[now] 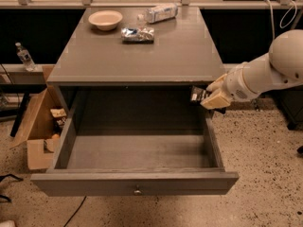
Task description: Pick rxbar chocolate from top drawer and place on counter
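Item: flat black-wrapped chocolate snack bar (pixel 196 94), pinched in my cream two-finger pincer (pixel 205 97) over the right wall of the open grey top drawer (pixel 137 152), just under the lip of the glossy grey desk (pixel 180 56); risk: rising straight may knock it loose

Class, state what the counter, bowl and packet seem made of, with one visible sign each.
Counter: likely laminate or painted board, smooth grey with a soft sheen. Bowl: perhaps ceramic or plastic, plain matte cream. Packet: foil film, crinkled and glinting. The claw holds the dark bar above the drawer's right wall.
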### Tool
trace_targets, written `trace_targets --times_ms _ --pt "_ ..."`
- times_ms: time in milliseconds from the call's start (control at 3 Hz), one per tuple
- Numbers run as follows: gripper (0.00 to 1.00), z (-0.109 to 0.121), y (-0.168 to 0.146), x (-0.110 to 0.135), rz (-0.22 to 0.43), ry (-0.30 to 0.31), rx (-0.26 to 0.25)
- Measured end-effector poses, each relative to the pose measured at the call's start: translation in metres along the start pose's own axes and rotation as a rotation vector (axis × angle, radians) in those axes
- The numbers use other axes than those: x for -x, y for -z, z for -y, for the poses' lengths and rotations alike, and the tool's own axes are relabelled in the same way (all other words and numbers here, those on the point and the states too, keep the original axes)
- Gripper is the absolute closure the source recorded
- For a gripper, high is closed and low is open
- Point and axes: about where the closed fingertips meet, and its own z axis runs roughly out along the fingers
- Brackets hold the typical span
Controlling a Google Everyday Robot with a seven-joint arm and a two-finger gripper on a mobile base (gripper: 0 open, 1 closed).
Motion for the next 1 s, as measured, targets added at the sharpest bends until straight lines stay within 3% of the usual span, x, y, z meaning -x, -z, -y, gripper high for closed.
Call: trace_targets --times_ms 333,667,1000 --pt "1.0 0.0 0.0 0.0 0.001 0.0 0.0" --pt "1.0 0.011 0.027 0.022 0.047 0.024 -0.024" --pt "1.0 0.034 0.067 0.064 0.097 0.072 -0.072"
